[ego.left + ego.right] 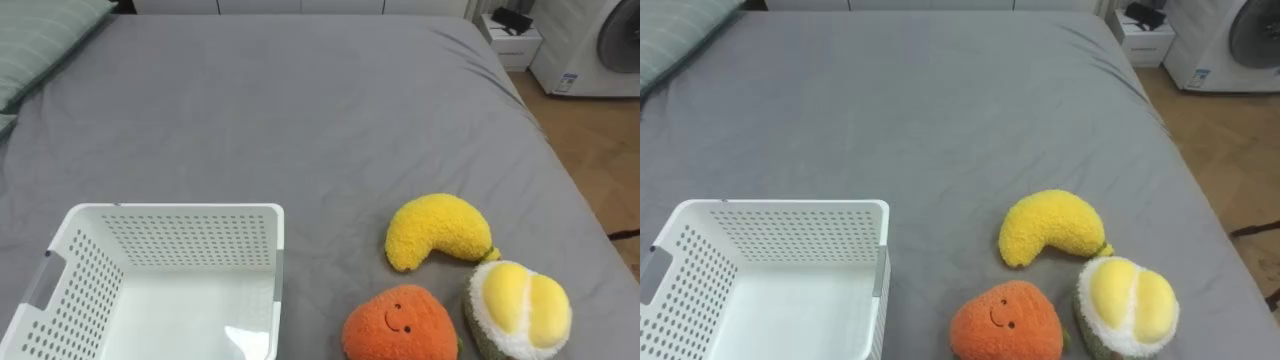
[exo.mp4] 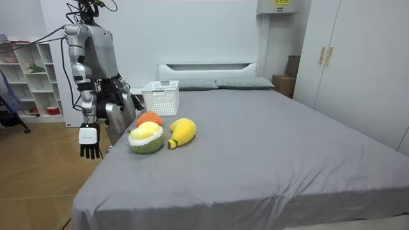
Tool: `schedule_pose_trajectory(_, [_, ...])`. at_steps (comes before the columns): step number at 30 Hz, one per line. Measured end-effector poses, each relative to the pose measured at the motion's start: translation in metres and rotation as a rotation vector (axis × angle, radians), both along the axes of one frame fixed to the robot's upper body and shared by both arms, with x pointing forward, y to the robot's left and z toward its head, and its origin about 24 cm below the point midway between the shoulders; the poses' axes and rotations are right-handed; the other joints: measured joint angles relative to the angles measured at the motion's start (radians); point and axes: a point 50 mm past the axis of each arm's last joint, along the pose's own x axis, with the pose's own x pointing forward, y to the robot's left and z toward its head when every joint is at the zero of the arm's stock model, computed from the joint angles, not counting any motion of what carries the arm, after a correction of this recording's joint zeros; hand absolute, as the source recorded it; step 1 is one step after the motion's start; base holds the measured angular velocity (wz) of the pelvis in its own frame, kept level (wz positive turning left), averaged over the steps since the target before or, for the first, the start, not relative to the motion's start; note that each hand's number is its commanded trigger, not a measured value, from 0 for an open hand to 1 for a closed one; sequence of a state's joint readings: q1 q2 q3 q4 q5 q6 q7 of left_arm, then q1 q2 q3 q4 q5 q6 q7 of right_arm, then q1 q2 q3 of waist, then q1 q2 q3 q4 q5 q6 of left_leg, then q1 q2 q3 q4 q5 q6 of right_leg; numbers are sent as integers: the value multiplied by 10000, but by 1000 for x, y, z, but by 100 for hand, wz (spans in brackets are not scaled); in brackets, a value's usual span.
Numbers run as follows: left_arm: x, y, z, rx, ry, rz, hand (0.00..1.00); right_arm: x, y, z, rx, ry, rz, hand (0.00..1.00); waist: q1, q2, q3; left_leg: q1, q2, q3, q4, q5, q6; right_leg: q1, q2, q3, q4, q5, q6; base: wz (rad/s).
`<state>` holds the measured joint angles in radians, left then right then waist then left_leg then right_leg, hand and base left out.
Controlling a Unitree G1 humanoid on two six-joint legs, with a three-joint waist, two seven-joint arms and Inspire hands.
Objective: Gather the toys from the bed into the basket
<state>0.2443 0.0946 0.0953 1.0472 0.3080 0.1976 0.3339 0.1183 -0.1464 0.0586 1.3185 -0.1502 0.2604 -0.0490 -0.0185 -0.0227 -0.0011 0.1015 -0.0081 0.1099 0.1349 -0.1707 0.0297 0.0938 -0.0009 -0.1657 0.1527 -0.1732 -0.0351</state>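
While the three plush toys lie loose on the grey bed (image 1: 300, 110), none of them is inside the white perforated basket (image 1: 178, 212). The yellow banana toy (image 1: 437, 230) lies to the right of the basket, a little apart from its right wall. The orange toy with a smiling face (image 1: 400, 325) sits nearer the robot than the banana, also right of the basket. The green-and-white toy with yellow lobes (image 1: 518, 310) lies furthest right of the basket, just beside both others. Bare sheet lies between the basket and the toys. A striped pillow (image 1: 40, 40) lies beyond the basket on its left, and a washing machine (image 1: 600, 45) stands far off to the basket's right, past the bed. In the room view the robot stands upright at the bed's edge near the basket, its right hand (image 2: 90, 142) hanging at its side, fingers straight and holding nothing.
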Motion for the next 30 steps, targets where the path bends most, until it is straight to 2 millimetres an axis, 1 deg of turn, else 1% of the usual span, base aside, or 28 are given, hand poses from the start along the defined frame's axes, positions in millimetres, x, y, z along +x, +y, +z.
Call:
schedule_pose_trajectory(9, [-2, -1, 0, 60, 60, 36, 0, 2, 0, 0, -113, -84, -44, 0, 14, -2, 1, 37, -29, -93, 0, 0, 0, 56, -18, -77, 3, -47, -3, 2])
schedule_pose_trajectory(12, [-5, -1, 0, 69, 157, 63, 0, 4, 0, 0, -208, -199, -257, 0, 68, 6, 1, 60, -25, -60, -8, -2, -1, 49, -11, -32, 9, -47, -4, -3])
schedule_pose_trajectory(17, [-9, -1, -1, 55, 289, 164, 0, -4, 2, 0, -271, -231, -1169, 0, 139, -9, -1, 141, -24, -55, -28, -4, -5, 102, -1, 20, 11, -48, -5, -1])
schedule_pose_trajectory(20, [-9, 2, 0, 93, 246, 354, 0, -12, 2, 0, -270, -283, -2156, 0, 128, -53, -2, 135, -13, -65, -28, -4, -5, 104, -3, 8, 12, -50, -7, 0])
schedule_pose_trajectory(26, [-16, 6, 0, -1, 396, 945, 0, -32, 1, 2, -543, -294, -4430, 0, -78, -195, -17, 164, -10, -57, -33, -4, -5, 136, 3, 19, 12, -49, -7, 0])
schedule_pose_trajectory(28, [-15, 11, 2, 120, 192, 1388, 0, -41, -1, 3, -905, -400, -6208, 0, -146, -313, -2, 167, -1, -49, -23, -4, -5, 144, 13, 42, 13, -48, -9, 0])
schedule_pose_trajectory(29, [-15, 12, 2, 148, 163, 1467, 0, -43, -2, 4, -1046, -419, -6540, 0, -169, -331, 2, 157, 0, -43, -21, -4, -5, 144, 16, 54, 13, -48, -10, 0])
schedule_pose_trajectory(30, [-16, 14, 3, 206, 109, 1646, 0, -46, -6, 5, -1372, -533, -7189, 0, -278, -360, 5, 138, -2, -50, -11, -6, -4, 143, 14, 55, 11, -49, -10, 0])
